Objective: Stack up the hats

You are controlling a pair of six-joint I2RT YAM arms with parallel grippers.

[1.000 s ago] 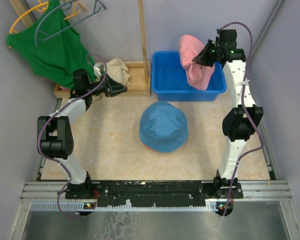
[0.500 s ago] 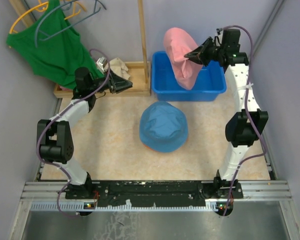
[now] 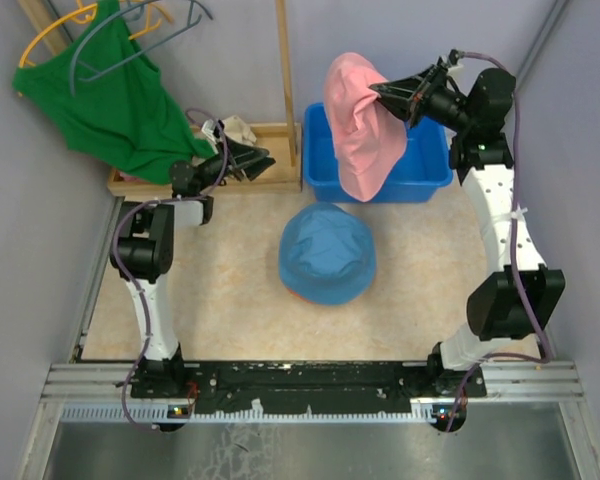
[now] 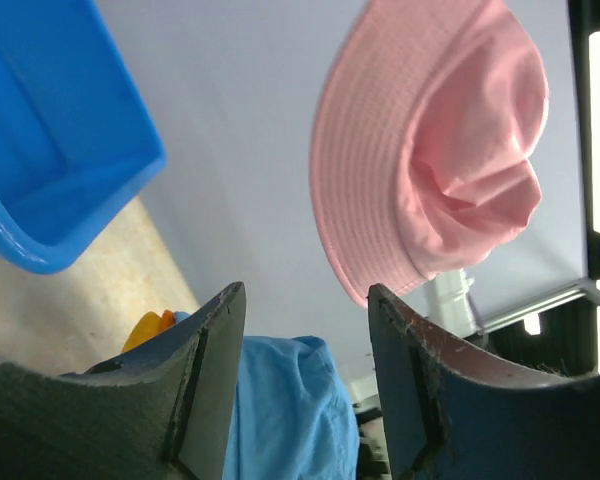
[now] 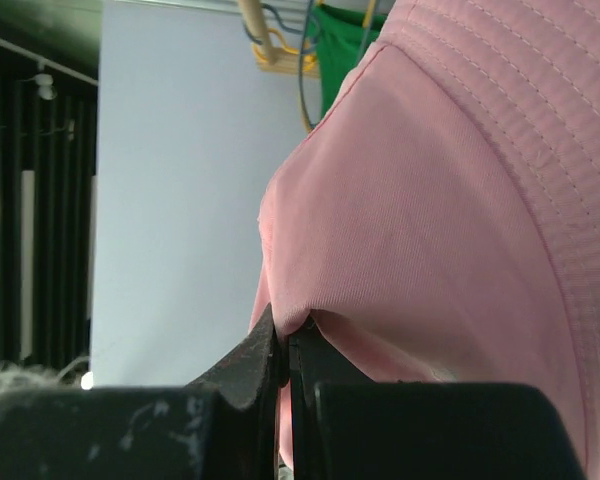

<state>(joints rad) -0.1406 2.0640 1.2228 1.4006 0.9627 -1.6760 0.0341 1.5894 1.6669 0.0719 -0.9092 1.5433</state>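
**Top external view: pink hat aloft, stack waiting on the bench**

Item 1, pink bucket hat (image 3: 358, 125). It hangs in the air above the left part of the blue bin (image 3: 430, 172), with its brim drooping. The right tool (image 3: 378, 91) is clamped on it. The right wrist view shows the jaws pressed together on a small fold of the fabric. The hat is held high, probably so the floppy brim clears the bin wall on the way to the stack.

Item 2, light blue bucket hat (image 3: 327, 250). It sits crown up at the middle of the bench (image 3: 210, 290), near the bin's front wall. In the left wrist view an orange-yellow scrap (image 4: 148, 330) peeks out beside it. This suggests another hat underneath, but the rest is hidden.

Item 3, left tool (image 3: 264, 159). Its fingers are apart with nothing between them. It is raised beside the wooden rack (image 3: 285, 80), well away from the blue hat.

Item 4, not for stacking. The green tank top (image 3: 110, 100) and the beige cloth (image 3: 238, 130) are both at the rack.

Next step, as judged: lower the pink hat crown up onto the blue one.
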